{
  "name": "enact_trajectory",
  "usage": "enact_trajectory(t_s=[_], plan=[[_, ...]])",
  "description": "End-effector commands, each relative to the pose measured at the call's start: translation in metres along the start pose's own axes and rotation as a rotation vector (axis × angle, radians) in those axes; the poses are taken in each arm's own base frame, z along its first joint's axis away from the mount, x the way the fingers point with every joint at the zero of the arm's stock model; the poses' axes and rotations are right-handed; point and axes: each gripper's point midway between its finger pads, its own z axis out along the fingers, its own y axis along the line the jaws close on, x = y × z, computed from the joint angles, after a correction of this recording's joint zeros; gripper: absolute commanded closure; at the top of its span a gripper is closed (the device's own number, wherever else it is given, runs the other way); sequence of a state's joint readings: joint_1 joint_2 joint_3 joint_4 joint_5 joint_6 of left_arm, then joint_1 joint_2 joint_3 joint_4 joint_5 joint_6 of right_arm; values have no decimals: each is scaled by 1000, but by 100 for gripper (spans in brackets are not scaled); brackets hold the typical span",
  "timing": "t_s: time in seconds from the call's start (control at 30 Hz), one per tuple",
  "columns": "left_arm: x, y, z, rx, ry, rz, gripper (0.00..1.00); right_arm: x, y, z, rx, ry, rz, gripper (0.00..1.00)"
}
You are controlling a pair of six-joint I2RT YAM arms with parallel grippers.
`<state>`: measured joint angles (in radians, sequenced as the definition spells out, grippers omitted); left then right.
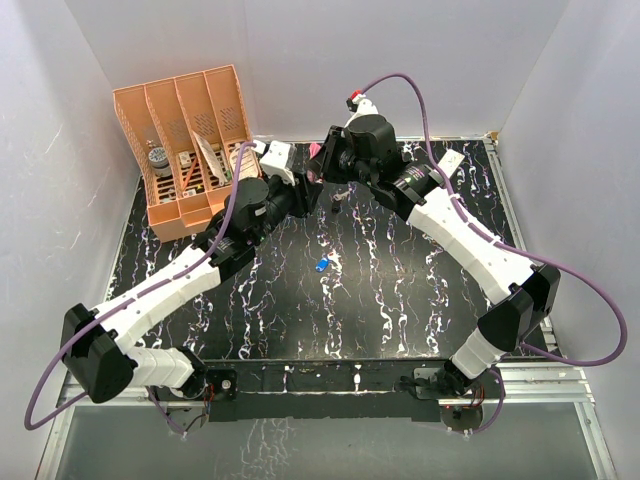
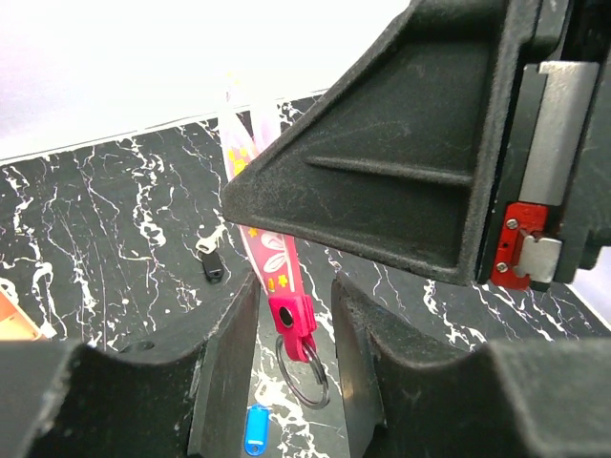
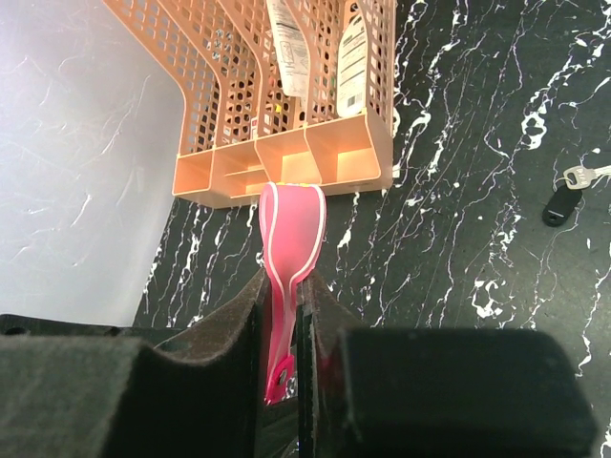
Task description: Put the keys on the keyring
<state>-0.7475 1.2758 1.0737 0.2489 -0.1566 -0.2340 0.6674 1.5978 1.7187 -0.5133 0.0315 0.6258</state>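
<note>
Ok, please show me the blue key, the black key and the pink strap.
blue key [image 2: 255,426], left wrist view, plastic head.
black key [image 3: 561,203], right wrist view, dark head.
pink strap [image 3: 291,229], right wrist view, folded loop.

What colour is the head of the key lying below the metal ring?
The key head is bright blue; left wrist view shows it best.

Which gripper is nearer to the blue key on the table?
Left. The left gripper hangs behind the blue key; the right gripper, shut on the keyring, is farther away, behind it.
</note>
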Motion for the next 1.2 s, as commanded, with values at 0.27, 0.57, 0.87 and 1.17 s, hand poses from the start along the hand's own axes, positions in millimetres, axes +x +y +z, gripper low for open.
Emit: enact_trajectory(t_s=[0.27, 0.57, 0.87, 1.17], plan=[[-25, -7, -1, 13, -37, -14, 66, -26, 14, -19, -35, -88, -17, 95], [-26, -6, -2, 3, -37, -15, 76, -24, 12, -18, -28, -84, -17, 95], [-29, -4, -3, -5, -44, -15, 71, -20, 10, -16, -22, -72, -20, 95], [-30, -4, -3, -8, -48, -16, 65, -18, 9, -16, -20, -70, -21, 95]])
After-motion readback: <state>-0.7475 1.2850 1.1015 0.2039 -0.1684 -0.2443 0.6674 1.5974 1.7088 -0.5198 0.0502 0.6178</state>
